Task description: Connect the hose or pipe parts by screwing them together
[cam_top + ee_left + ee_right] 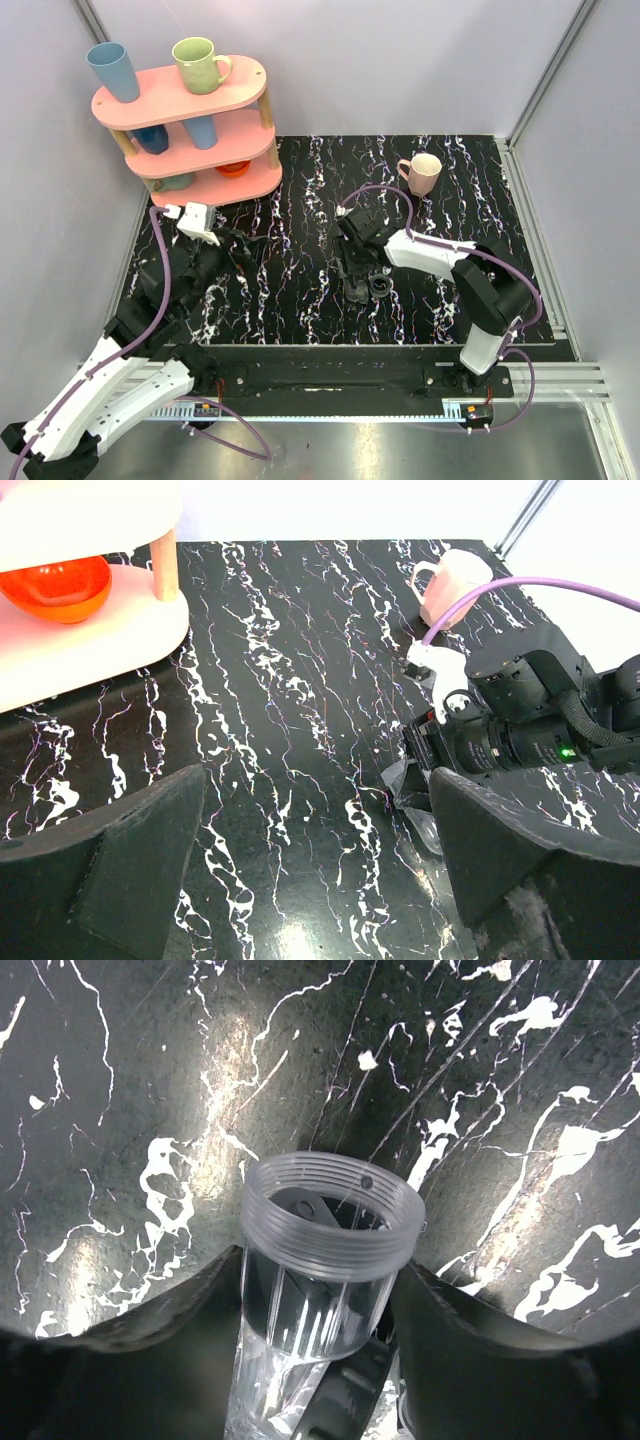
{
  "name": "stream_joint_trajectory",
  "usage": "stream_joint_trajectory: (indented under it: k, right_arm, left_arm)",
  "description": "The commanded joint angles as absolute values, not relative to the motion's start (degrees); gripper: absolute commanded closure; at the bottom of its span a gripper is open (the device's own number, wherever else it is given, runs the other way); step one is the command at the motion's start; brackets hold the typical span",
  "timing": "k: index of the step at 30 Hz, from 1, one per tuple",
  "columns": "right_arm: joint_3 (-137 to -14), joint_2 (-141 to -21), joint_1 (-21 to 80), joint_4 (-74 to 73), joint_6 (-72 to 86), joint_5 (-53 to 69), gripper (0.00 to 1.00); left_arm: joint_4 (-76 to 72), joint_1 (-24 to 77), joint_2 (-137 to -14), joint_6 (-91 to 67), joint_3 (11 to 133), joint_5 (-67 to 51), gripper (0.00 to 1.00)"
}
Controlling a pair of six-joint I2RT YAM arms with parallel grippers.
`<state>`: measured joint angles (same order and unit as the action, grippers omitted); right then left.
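Clear threaded tube (325,1260) upright, threads up; blk ring fitting (382,287) just beside.

Lower end of tube (328,1260) off-frame

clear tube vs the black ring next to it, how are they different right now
The clear tube is see-through with a threaded rim; the black ring is opaque and dark. The clear tube is the taller part and sits between the fingers of the right gripper; the black ring is squat and lies free on the table beside that gripper. Both are round, hollow parts.
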<state>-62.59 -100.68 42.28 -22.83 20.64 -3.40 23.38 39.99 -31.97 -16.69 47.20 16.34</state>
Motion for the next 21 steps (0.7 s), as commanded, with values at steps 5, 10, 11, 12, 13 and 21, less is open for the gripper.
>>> stream_joint_trajectory:
  k: [5,10,11,12,13,21]
  right_arm:
    - [-68.81,-98.44,42.45,-20.30,21.88,-7.55,0.50]
    - [-68.47,-91.77,40.96,-17.50,30.40,-6.69,0.56]
    - [-66.90,-90.45,40.26,-16.27,31.89,-5.90,0.57]
    - [-66.01,-87.48,39.99,-13.30,34.86,-4.84,0.57]
    - [-64.87,-85.71,39.90,-11.62,36.46,-3.35,0.57]
    - [-47.03,-66.38,39.46,16.14,54.21,-0.18,0.59]
  left_arm:
    - [21.97,39.90,-32.96,-18.80,47.72,18.28,0.03]
    - [26.01,39.90,-34.80,-26.26,48.78,17.50,0.04]
    - [26.28,39.90,-34.63,-27.50,48.61,15.66,0.04]
    - [26.19,39.90,-34.63,-29.86,47.99,14.77,0.04]
    - [26.10,39.90,-34.28,-31.01,47.73,12.85,0.04]
    - [15.32,39.90,-35.94,-37.17,41.93,2.74,0.04]
